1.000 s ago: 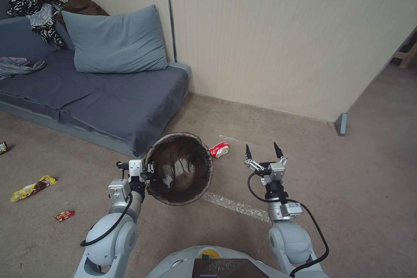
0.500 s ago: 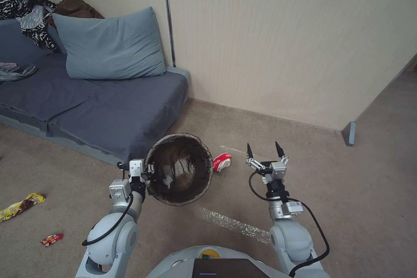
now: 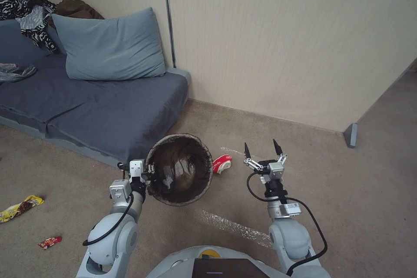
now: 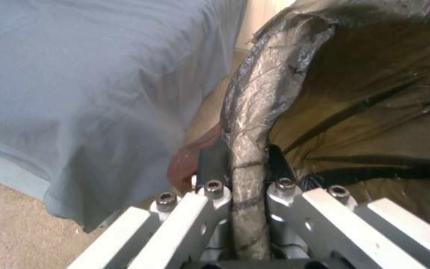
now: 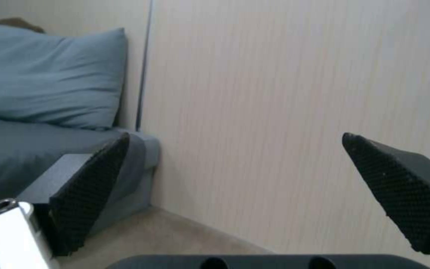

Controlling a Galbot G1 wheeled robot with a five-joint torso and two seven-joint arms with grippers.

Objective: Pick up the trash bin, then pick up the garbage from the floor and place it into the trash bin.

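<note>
Two grippers are working: the left gripper (image 3: 150,173) is clamping the trash bin (image 3: 180,169) by its rim at nine o'clock, while the right gripper (image 3: 261,148), fingers apart, is hovering near the paper cup (image 3: 221,163), at the bin's three o'clock. Lowering straight over the cup while holding the bin level looks wisest.

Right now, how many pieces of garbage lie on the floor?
3: a red-and-white cup beside the trash bin, a yellow wrapper and a red wrapper far left. Others may be hidden.
</note>
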